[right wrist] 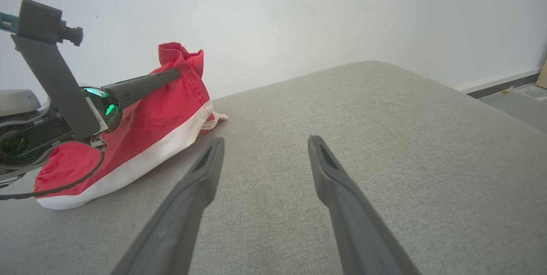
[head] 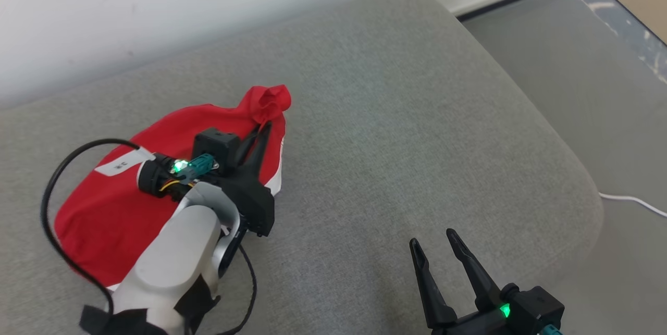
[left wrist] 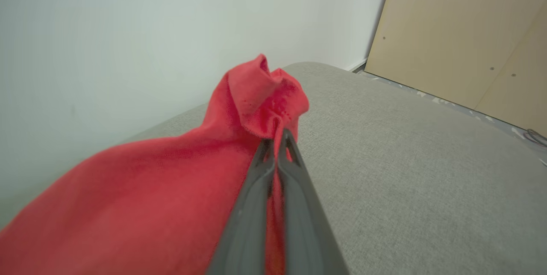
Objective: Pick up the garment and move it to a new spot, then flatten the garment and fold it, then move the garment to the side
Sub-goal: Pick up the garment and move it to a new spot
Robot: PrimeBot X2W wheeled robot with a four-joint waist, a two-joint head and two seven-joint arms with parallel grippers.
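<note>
Got the red garment [head: 109, 210] sprawled at about 9 o'clock on the grey cushion [head: 391, 116], with its bunched far corner pinched tight and lifted in the left hand [head: 266, 125]. Down at 5 o'clock, just hovering with the right hand [head: 432, 238] spread wide, holding nothing.

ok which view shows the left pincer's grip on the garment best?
Left wrist view: the left pincer is shut on a bunched fold of the red garment, close up. Right wrist view shows the grip side-on, smaller. Head view shows it from above, tips at the bunch.
</note>
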